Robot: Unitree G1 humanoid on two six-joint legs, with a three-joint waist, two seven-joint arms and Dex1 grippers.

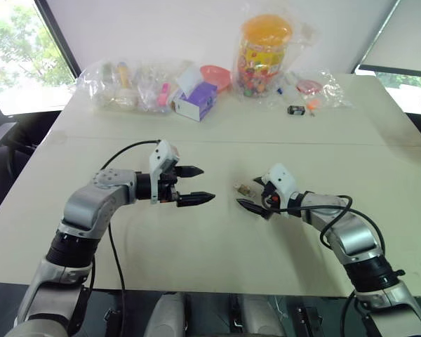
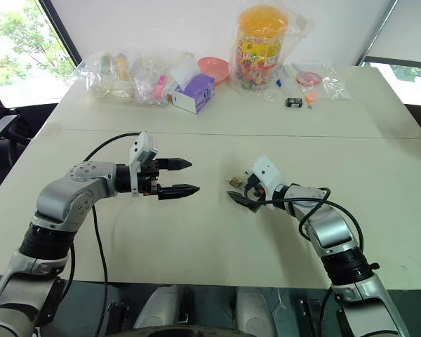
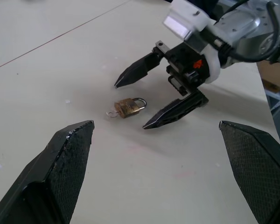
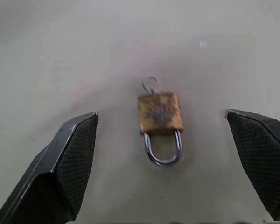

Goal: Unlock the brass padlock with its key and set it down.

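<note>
The brass padlock [image 4: 160, 113] lies flat on the white table [image 1: 196, 246], a small dull-gold block with a silvery shackle [image 4: 163, 151] whose two legs both meet the body. A small silvery key [image 4: 151, 84] sticks out of its opposite end. My right gripper [image 1: 247, 194] is low over the table and open, one finger on each side of the padlock, touching neither it nor the key. My left gripper [image 1: 205, 184] hovers to the left, open and empty, pointing toward the padlock [image 3: 127, 107].
Along the table's far edge sit clear plastic bags [image 1: 126, 84] of small items, a purple and white box [image 1: 196, 100], a pink bowl [image 1: 216, 74], a bagged jar with an orange lid [image 1: 264, 53] and a small black object [image 1: 295, 109].
</note>
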